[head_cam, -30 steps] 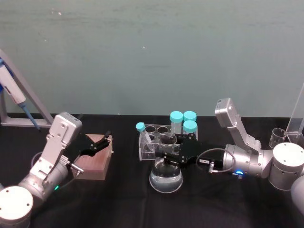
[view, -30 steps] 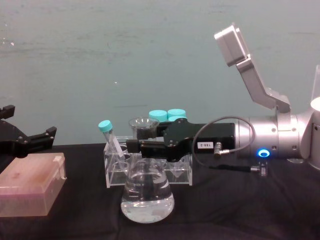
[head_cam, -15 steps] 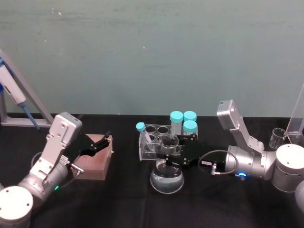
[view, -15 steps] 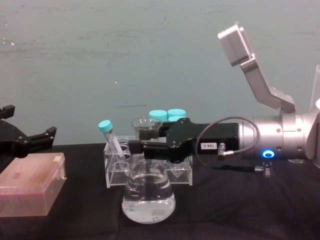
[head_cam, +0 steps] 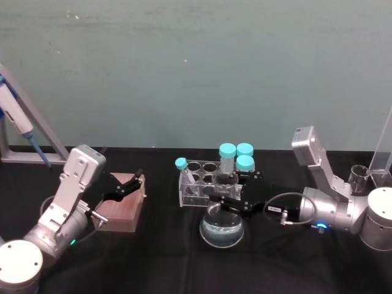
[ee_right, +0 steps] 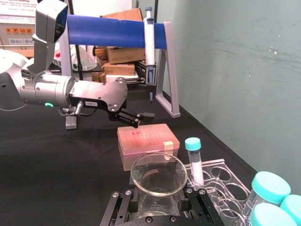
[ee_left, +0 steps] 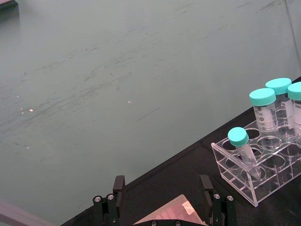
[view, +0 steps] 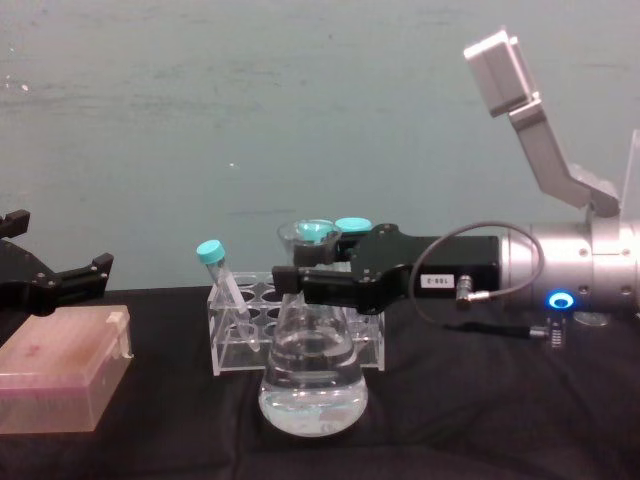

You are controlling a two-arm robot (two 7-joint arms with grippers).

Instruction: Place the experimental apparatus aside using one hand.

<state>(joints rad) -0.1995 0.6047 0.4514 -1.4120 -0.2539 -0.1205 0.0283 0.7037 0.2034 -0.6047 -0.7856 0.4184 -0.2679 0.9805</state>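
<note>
Reaching in from the right, the right gripper [view: 300, 282] pinches the neck of the one flask [view: 311, 385], a finger on each side; the flask holds clear liquid and sits upright near the front of the black table [head_cam: 171, 257], whether touching the cloth or just above it I cannot tell. Just behind it is one clear rack [head_cam: 199, 184] with four teal-capped tubes [head_cam: 227, 157]: three upright at its right end, one leaning at its left. One small beaker [head_cam: 358, 177] stands at the far right. Over one pink box [view: 60, 365] hovers the left gripper [view: 60, 280], fingers spread.
</note>
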